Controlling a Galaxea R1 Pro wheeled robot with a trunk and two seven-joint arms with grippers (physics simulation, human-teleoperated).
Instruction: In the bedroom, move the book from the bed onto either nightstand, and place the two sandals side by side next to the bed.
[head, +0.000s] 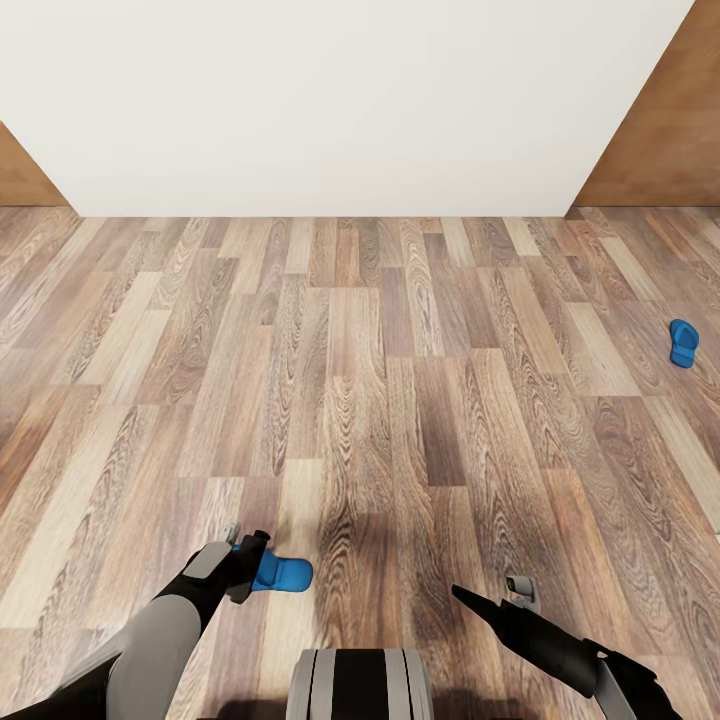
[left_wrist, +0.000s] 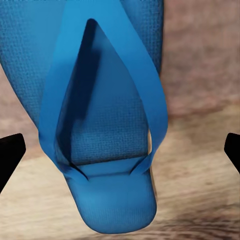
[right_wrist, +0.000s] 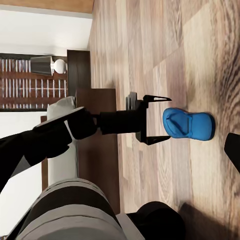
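The left tool (head: 252, 562) is open above one sandal (head: 283, 574) on the floor (head: 400, 400); the right tool's (head: 490, 590) state is unclear.

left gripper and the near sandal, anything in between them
Nothing visible. The left gripper has its jaws open and above the near sandal, which lies flat on the wood floor. In the right wrist view the open fingers point straight at it, with only air between.
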